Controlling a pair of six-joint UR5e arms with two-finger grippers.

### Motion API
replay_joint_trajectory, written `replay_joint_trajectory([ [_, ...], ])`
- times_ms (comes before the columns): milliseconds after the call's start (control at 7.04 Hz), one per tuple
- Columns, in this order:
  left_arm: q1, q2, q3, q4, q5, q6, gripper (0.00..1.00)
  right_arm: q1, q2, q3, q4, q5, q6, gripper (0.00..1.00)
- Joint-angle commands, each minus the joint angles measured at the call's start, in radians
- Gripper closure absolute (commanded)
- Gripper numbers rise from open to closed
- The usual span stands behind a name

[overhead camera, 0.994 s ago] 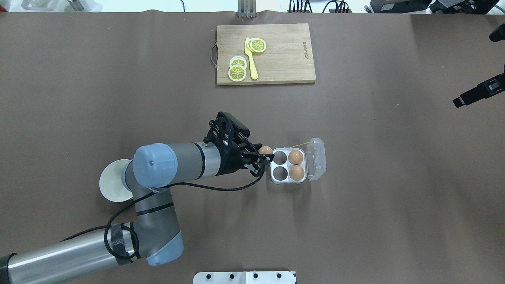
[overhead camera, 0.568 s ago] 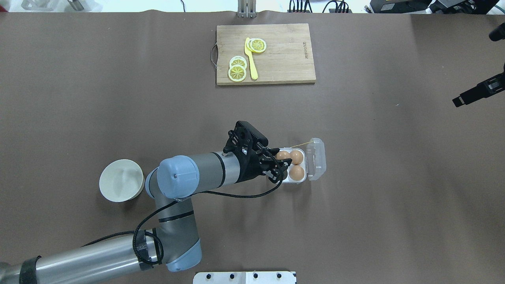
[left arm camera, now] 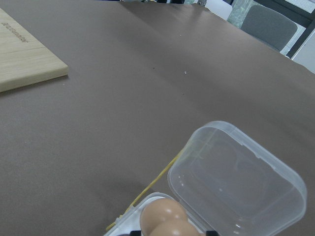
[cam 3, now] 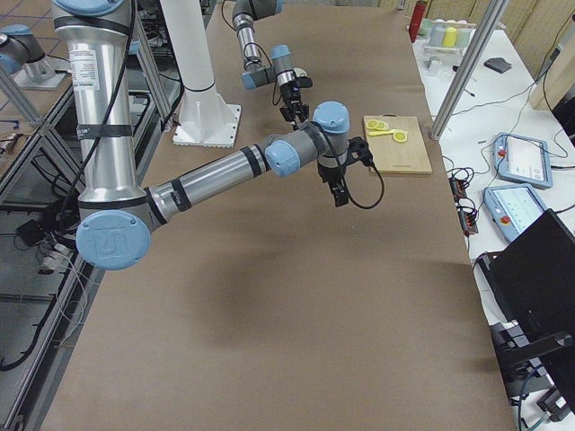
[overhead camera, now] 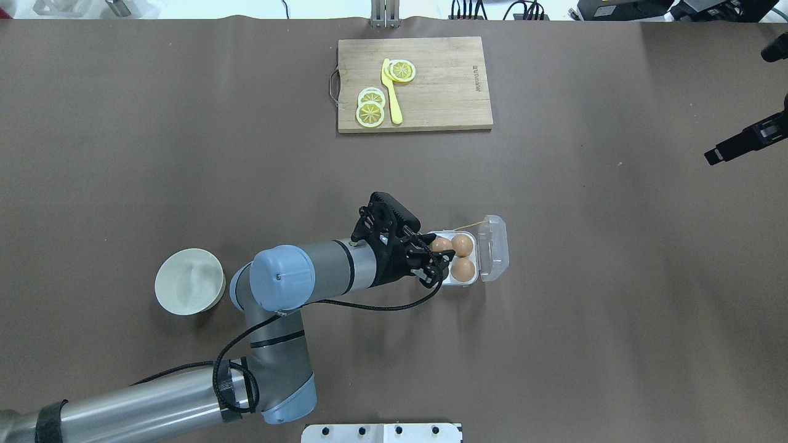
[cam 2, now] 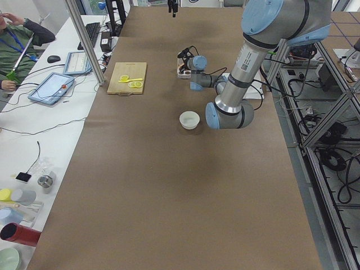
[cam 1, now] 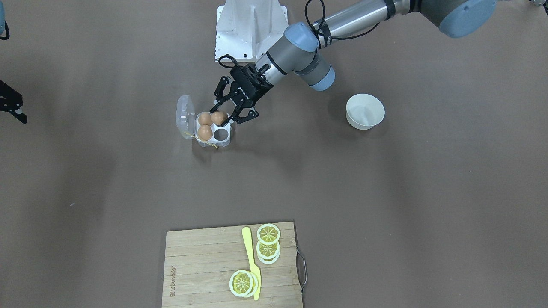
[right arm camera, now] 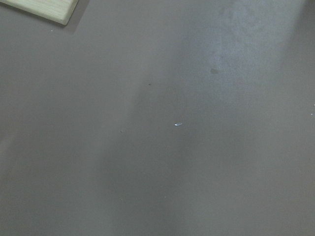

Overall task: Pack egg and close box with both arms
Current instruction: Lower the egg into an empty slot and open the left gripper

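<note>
The clear box (overhead camera: pixel 474 282) stands mid-table with its hinged lid (overhead camera: pixel 494 247) open to the right and a yellow string (overhead camera: pixel 473 223) at its far side. Two eggs (overhead camera: pixel 462 269) sit in the cells by the lid. My left gripper (overhead camera: pixel 437 258) is shut on a third egg (overhead camera: pixel 441 245), which is still above the far left cell; the front-facing view shows this egg (cam 1: pixel 219 117) between the fingers. The near left cell (cam 1: pixel 221 134) is empty. My right gripper (overhead camera: pixel 715 156) hangs at the table's right edge, far from the box; it is open.
An empty white bowl (overhead camera: pixel 189 281) stands left of my left arm's elbow. A wooden cutting board (overhead camera: pixel 443 86) with lemon slices and a yellow knife (overhead camera: pixel 392 92) lies at the far middle. The white robot base (overhead camera: pixel 381 432) is at the near edge.
My left gripper carried the egg right from beside the box to over its far left cell, and still holds it there. The bowl is now uncovered. The right arm barely moved.
</note>
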Motion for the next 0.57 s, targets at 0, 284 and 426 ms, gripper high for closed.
replay_joint_trajectory([
  [0,0.003,0.000,0.011,0.000,-0.001,0.000,1.00,0.000,0.002,-0.003,0.000,0.000,0.000,0.01],
  [284,0.011,-0.002,0.016,0.001,0.000,0.000,0.92,0.000,0.002,-0.003,0.000,0.000,0.000,0.01],
  [426,0.017,-0.002,0.016,0.004,0.002,-0.001,0.88,0.000,0.002,-0.003,0.000,0.000,0.000,0.01],
])
